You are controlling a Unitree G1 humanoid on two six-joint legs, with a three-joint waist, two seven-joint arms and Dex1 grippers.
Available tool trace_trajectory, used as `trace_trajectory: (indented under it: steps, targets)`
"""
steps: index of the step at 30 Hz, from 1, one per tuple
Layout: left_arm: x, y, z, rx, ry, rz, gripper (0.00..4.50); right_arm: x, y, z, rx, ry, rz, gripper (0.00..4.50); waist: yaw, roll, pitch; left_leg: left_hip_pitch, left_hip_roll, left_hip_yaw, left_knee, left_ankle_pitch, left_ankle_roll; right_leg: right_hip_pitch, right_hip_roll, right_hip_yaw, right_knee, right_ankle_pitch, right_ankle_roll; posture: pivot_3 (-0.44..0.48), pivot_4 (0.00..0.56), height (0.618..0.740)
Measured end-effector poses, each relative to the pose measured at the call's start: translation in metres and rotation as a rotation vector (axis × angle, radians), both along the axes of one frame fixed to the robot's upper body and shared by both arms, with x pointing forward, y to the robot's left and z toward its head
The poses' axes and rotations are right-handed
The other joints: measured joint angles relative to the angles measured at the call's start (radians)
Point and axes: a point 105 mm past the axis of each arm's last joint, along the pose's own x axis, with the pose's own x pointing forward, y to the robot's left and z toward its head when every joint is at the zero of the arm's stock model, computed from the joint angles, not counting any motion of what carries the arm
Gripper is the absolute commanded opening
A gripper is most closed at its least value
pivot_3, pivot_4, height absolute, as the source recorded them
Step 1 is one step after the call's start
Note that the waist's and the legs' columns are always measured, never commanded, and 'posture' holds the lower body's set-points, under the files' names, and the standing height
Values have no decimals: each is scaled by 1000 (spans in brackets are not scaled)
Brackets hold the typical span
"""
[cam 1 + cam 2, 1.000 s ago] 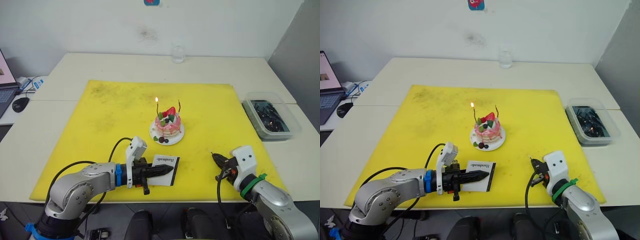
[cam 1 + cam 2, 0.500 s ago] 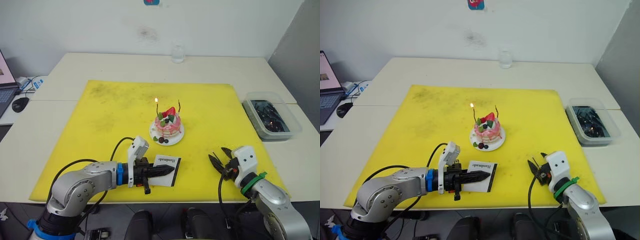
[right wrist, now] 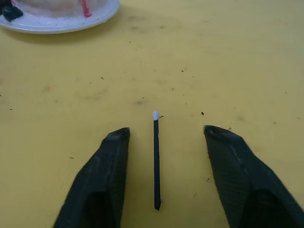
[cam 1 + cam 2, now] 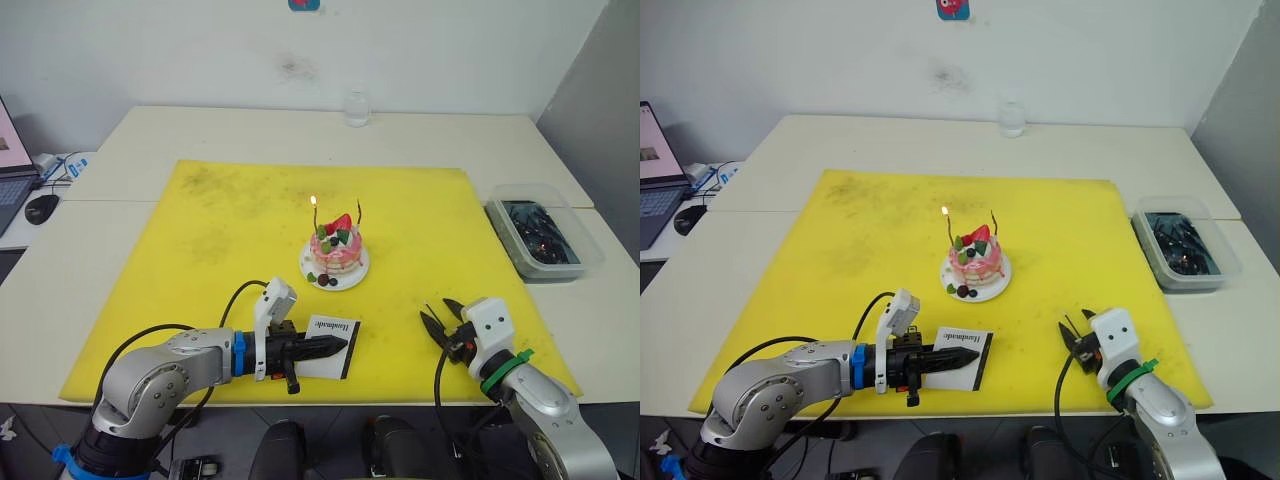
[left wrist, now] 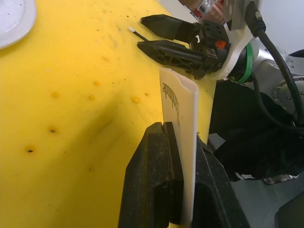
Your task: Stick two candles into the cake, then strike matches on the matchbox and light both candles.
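Black left end effector (image 5: 178, 190) clamping matchbox (image 5: 183, 137) hiding one finger, right end effector (image 3: 164, 178) spread around match (image 3: 156, 159)

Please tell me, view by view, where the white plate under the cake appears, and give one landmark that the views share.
Left eye view: the plate sits mid-picture on the yellow mat.
Right eye view: mid-picture as well.
Left wrist view: a piece of its rim in a corner.
Right wrist view: its rim at an edge, beyond the right claw.
Shared landmark: that open right claw.
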Motion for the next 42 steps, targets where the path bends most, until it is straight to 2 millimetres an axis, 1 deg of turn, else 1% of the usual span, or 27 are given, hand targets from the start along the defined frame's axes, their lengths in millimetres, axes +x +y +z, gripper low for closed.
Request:
trace_trajectory:
  steps: [1,2,3,4,5,19,22,24,35,42]
  targets:
    - [0,0,0,0,0,-1,0,0,0,0,-2,1,-3,1368,0,0,0,0,0,0,0,0,0,0,0,0,0,0,0,0,150,740]
    - [0,0,0,0,0,-1,0,0,0,-1,-4,3,-3,922,0,0,0,0,0,0,0,0,0,0,0,0,0,0,0,0,150,740]
    - [0,0,0,0,1,-1,0,0,1,-1,-7,5,-3,623,0,0,0,0,0,0,0,0,0,0,0,0,0,0,0,0,150,740]
    - [0,0,0,0,1,-1,0,1,1,-2,-16,7,-5,225,0,0,0,0,0,0,0,0,0,0,0,0,0,0,0,0,150,740]
    - [0,0,0,0,1,-1,0,1,1,-2,-22,8,-7,10,0,0,0,0,0,0,0,0,0,0,0,0,0,0,0,0,150,740]
    - [-1,0,0,-5,4,-10,0,3,1,-3,-33,21,-16,10,0,-1,-1,0,0,0,1,0,0,1,0,0,0,0,-1,0,150,740]
    - [-2,0,0,-5,5,-10,0,3,1,-3,-33,20,-20,698,0,-1,-1,0,0,0,1,0,0,1,0,0,0,0,-1,0,150,740]
    - [-2,0,-1,-5,6,-9,0,4,-1,-2,-37,16,-31,1326,0,-1,-1,0,0,0,1,0,0,1,0,0,0,0,-1,0,150,740]
    - [-2,-1,-1,-7,6,-10,0,6,-2,-1,-39,4,-37,1326,0,-1,-1,1,0,0,1,0,0,1,0,0,0,0,1,0,150,740]
    - [-1,-1,0,-8,4,-11,0,8,-4,-2,-9,4,-61,1326,0,-1,-1,1,0,0,1,0,0,1,0,0,0,0,0,0,150,740]
